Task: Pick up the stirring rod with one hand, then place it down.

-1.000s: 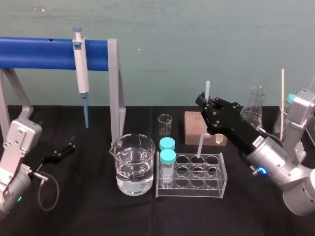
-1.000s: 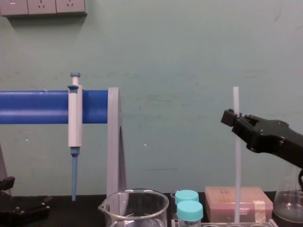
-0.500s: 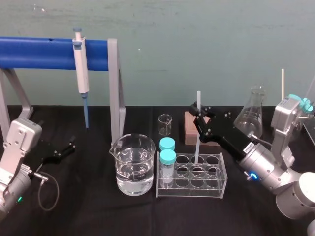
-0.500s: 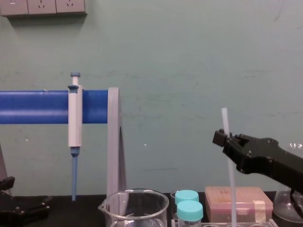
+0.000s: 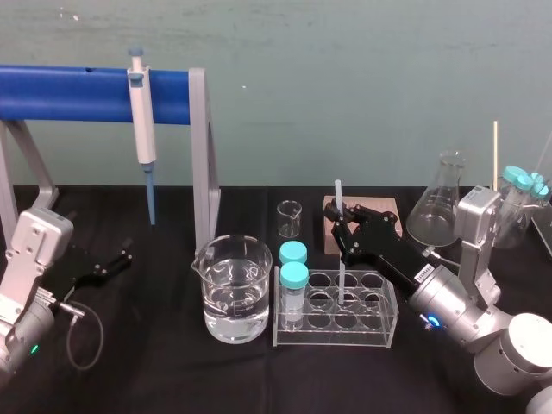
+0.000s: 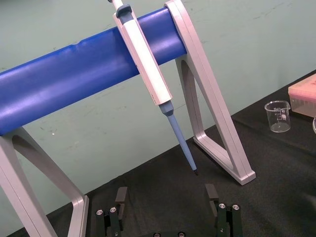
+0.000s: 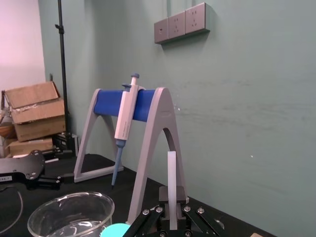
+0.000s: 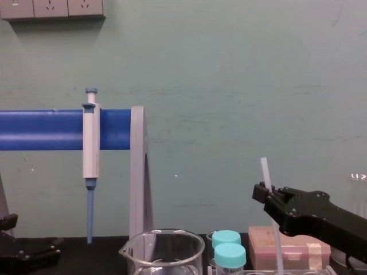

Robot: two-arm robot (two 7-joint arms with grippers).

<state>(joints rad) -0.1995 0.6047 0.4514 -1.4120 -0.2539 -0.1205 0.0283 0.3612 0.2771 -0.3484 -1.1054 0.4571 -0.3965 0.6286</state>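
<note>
While right gripper [image 5: 342, 229] holds stirring rod [image 5: 338, 197], black tabletop [image 5: 155, 366], green wall [image 5: 345, 86]

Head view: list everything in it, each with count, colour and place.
stirring rod: one, whitish, upright, lower end down in the rack
rack: one, clear, front centre of the table
vials: two, clear with teal caps, at the rack's left end
large beaker: one, clear, holding water, left of the rack
small beaker: one, clear, behind the rack
box: one, pinkish-brown, behind the rack
flask: one, clear, back right
pipette: one, white and blue, hanging on the stand
stand: one, blue bar on grey legs, back left
table: one, black
right gripper: black, fingers shut on the rod above the rack
left gripper: black, fingers open, low at the left
</note>
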